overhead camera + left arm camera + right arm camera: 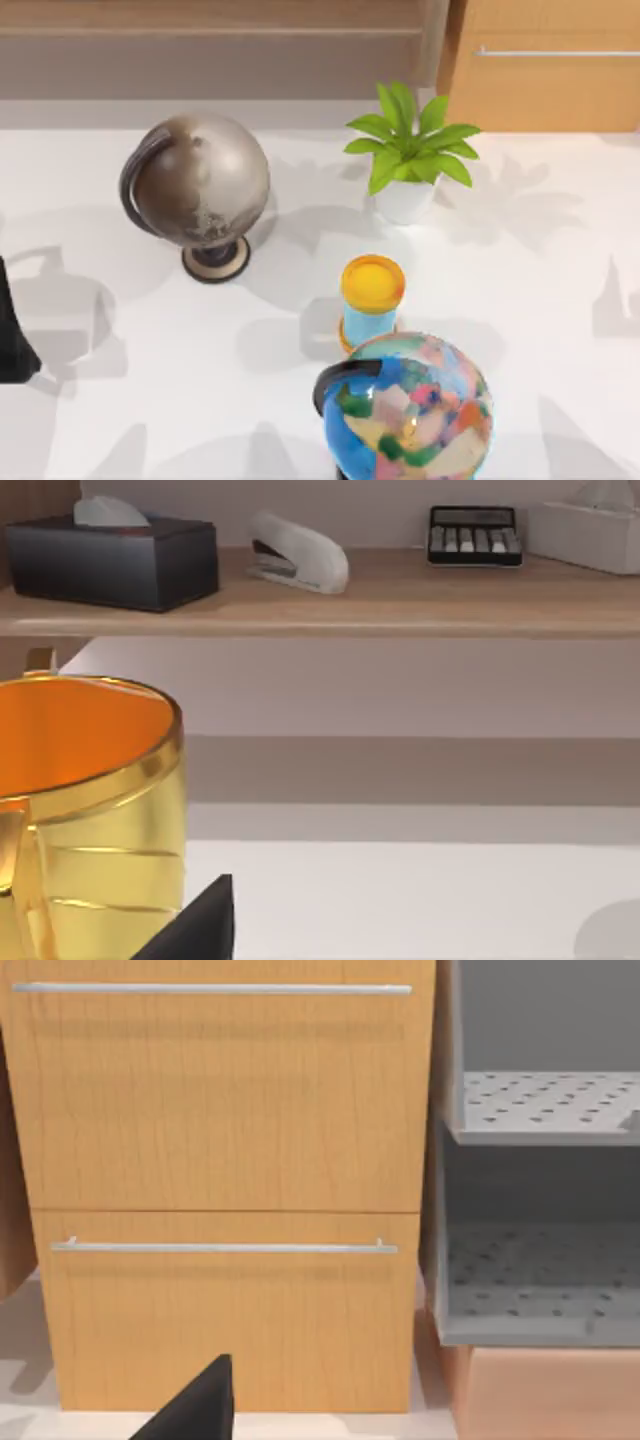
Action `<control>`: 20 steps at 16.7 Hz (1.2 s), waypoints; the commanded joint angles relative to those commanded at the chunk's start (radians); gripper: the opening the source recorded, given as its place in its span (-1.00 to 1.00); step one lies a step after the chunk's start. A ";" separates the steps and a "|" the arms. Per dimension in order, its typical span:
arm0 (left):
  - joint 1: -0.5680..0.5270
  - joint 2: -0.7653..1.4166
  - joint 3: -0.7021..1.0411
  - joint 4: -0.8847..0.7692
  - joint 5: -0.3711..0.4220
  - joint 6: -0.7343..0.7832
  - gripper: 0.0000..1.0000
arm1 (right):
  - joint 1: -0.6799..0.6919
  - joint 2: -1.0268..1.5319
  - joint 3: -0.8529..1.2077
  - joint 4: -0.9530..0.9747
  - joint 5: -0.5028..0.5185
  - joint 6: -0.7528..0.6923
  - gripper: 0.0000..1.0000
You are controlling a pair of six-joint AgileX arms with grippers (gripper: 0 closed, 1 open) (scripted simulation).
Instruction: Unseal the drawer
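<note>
A white counter [560, 330] carries a grey-brown globe [200, 180] on a dark round stand toward the left, a leafy green plant in a white pot [405, 150] near the back, and a blue cylinder with a yellow-orange top [372, 298] just behind a brightly coloured globe [408, 408] at the front edge. From low on the left, a shiny gold cup with an orange inside [90, 800] stands close, and behind it a wooden shelf [400, 605] holds a black tissue box [110, 558], a white stapler [298, 552], a dark calculator [474, 535] and a white tissue box [590, 530]. Beside the wooden cabinet stand grey perforated shelves [545, 1105], one above the other.
</note>
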State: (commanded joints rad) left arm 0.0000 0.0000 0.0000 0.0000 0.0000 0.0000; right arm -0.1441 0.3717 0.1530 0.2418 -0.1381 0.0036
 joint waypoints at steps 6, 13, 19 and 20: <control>0.000 0.000 0.000 0.000 0.000 0.000 1.00 | -0.145 0.426 0.157 0.249 -0.147 0.008 1.00; 0.000 0.000 0.000 0.000 0.000 0.000 1.00 | -0.210 0.604 0.227 0.359 -0.209 0.010 1.00; 0.000 0.000 0.000 0.000 0.000 0.000 1.00 | -0.193 0.645 0.247 0.385 -0.181 -0.051 1.00; 0.000 0.000 0.000 0.000 0.000 0.000 1.00 | -0.183 0.674 0.261 0.403 -0.166 -0.090 1.00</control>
State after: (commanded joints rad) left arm 0.0000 0.0000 0.0000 0.0000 0.0000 0.0000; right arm -0.3268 1.0461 0.4144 0.6446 -0.3036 -0.0861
